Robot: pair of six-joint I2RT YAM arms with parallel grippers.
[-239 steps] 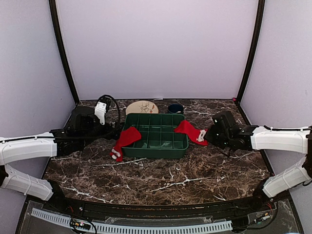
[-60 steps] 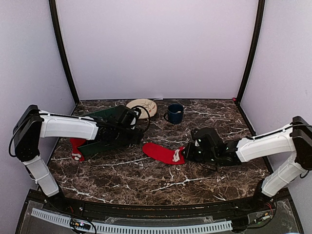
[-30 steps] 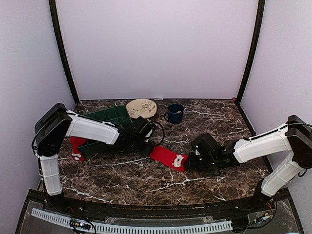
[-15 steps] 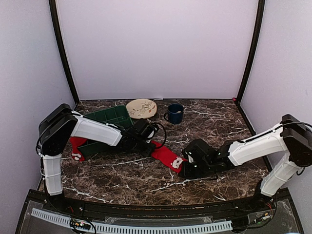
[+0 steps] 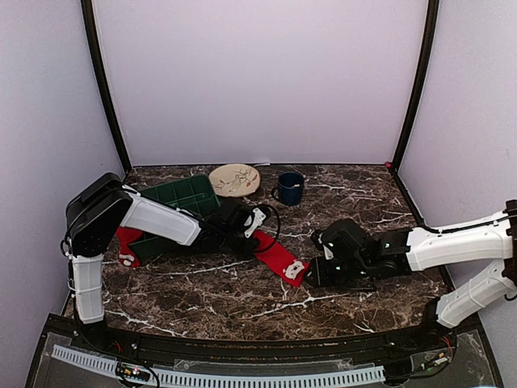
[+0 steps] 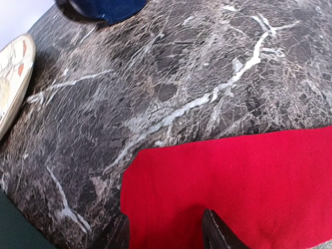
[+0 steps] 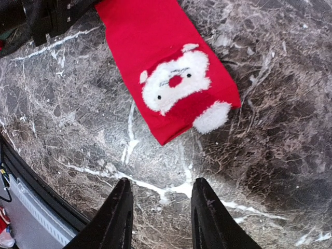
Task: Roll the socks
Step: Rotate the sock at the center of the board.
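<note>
One red sock [image 5: 277, 255] with a white Santa face [image 7: 175, 80] lies flat on the marble table, running from its cuff at upper left to its toe at lower right. My left gripper [image 5: 254, 223] sits low at the cuff end. Its jaws stand apart, open, with the cuff's corner [image 6: 155, 197] flat between them. My right gripper [image 5: 313, 273] hovers just past the toe end, open with only bare table between its fingers [image 7: 123, 207]. A second red sock [image 5: 126, 242] lies at the far left, partly hidden by the green tray.
The green divided tray [image 5: 174, 198] rests tilted at the left behind my left arm. A round patterned plate [image 5: 235, 179] and a dark blue mug [image 5: 290, 187] stand near the back wall. In the left wrist view the mug [image 6: 106, 6] lies ahead to the left.
My right gripper has opened, let go of the sock's Santa end and drawn back a little to the right. The left gripper stays at the cuff end.
</note>
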